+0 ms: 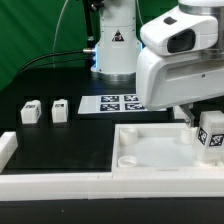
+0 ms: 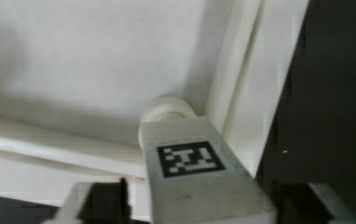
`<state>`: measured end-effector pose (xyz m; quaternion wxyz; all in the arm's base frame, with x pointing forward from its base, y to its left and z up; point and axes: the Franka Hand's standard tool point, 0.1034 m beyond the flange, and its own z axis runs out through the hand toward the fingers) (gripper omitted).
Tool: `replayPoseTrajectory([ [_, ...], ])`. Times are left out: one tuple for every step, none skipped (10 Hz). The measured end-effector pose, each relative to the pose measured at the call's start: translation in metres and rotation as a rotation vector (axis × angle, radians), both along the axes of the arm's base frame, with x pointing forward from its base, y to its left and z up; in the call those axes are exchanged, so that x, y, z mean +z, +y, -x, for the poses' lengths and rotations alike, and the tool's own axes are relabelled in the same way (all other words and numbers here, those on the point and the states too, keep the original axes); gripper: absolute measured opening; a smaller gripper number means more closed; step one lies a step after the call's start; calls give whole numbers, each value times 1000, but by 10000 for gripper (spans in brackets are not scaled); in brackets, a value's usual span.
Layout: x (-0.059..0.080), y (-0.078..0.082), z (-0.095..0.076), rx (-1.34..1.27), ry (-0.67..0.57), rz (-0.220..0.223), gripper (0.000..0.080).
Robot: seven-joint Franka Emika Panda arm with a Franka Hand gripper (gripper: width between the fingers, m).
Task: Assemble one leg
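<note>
closing on the leg (image 2: 193, 152), the jaws straddle it over the panel (image 1: 158, 150).

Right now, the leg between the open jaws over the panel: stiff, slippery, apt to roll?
The leg looks like a chunky moulded block, so probably stiff. Its smooth white plastic may slip in the gripper. The flat tagged face suggests it would tip rather than roll on the panel.

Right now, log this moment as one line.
gripper: closing on leg | leg: over panel, exterior view's right | two loose legs: on table, exterior view's left
</note>
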<state>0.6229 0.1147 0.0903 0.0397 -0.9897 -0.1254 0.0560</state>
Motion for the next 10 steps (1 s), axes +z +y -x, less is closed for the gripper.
replayPoseTrajectory([
  [0, -3, -1, 6, -1, 0, 294],
  [0, -5, -1, 10, -2, 0, 294],
  [0, -6, -1, 20, -4, -5, 294],
  [0, -6, -1, 12, -7, -9, 294],
  [0, -6, -1, -9, -6, -7, 294],
  [0, -6, -1, -19, -5, -6, 294],
  [0, -5, -1, -109, 2, -1, 294],
  [0, -4, -1, -183, 7, 7, 294],
  [0, -3, -2, -284, 13, 16, 294],
  [0, -3, -2, -339, 16, 22, 294],
])
